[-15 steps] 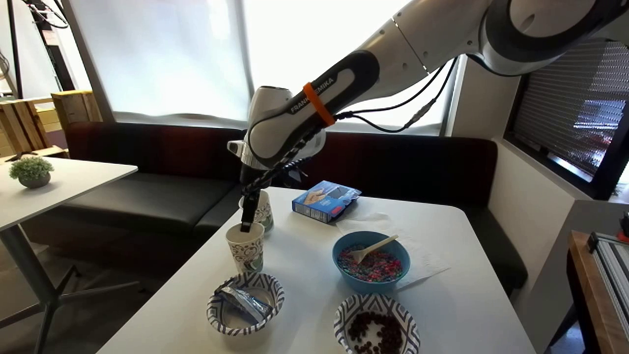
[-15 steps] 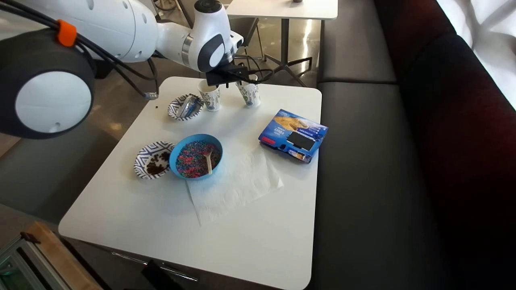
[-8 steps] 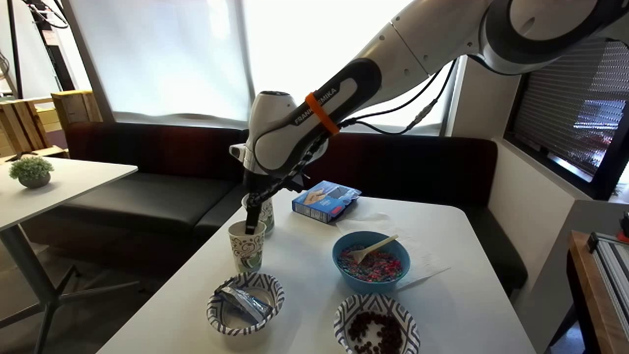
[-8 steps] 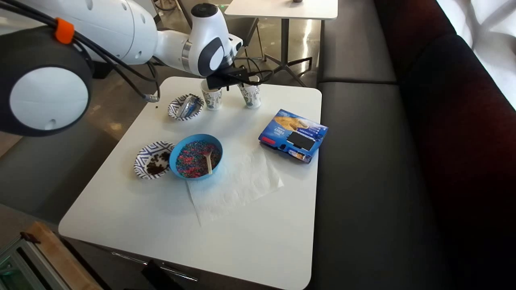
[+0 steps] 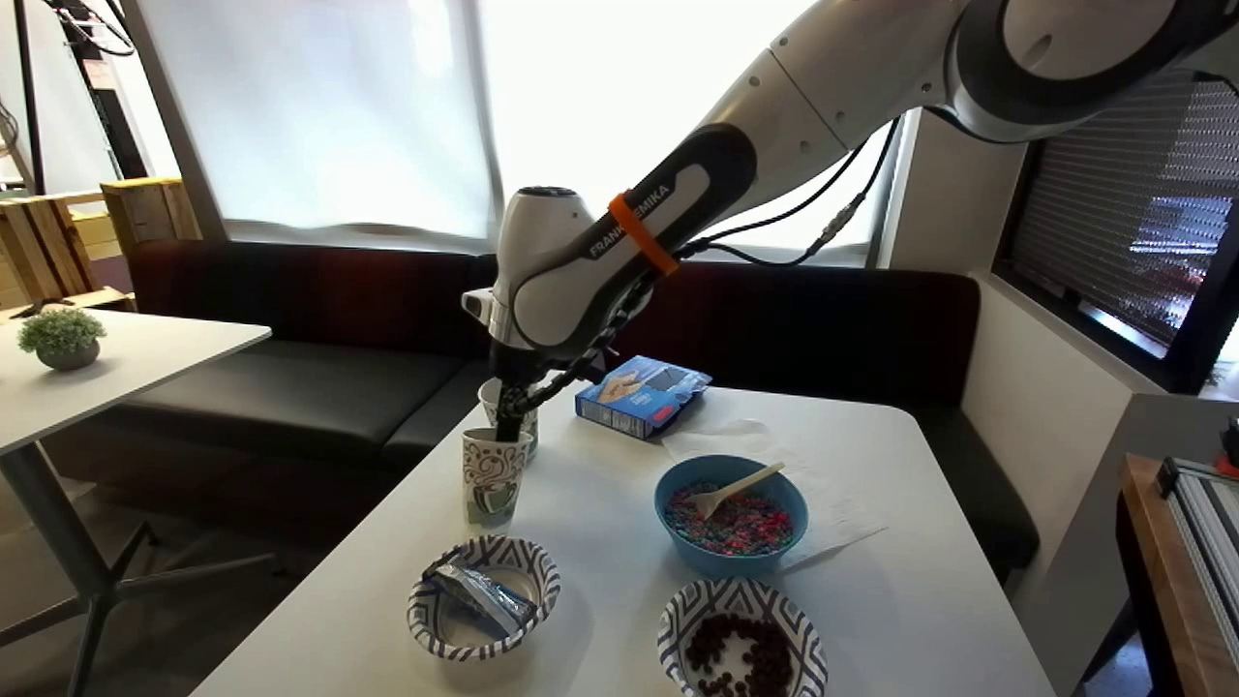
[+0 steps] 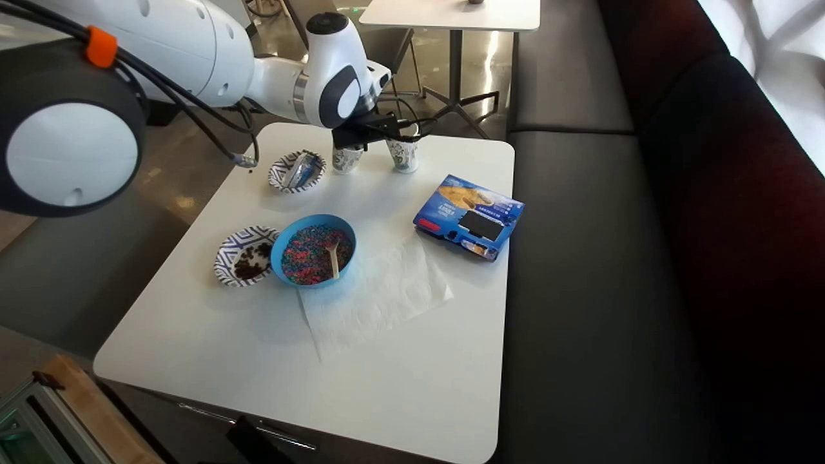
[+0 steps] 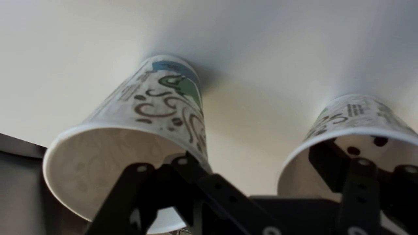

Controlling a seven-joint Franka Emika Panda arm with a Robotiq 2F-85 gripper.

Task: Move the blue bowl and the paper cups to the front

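Spanning the left paper cup [image 7: 153, 111] and right paper cup [image 7: 357, 116] in the wrist view, my gripper [image 7: 256, 163] stands spread, gripping nothing. Both look light, crushable; I'd pinch each wall softly near its rim. The blue bowl [image 5: 724, 562], likely heavier, sits to their right in an exterior view.

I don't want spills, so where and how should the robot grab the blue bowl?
Probably pinch the blue bowl by its rim, on the side facing the paper cups, coming down from above so the jaws straddle it. The bowl stands upright, open-topped; the spoon's handle points away from that side, and a patterned bowl sits close on another.
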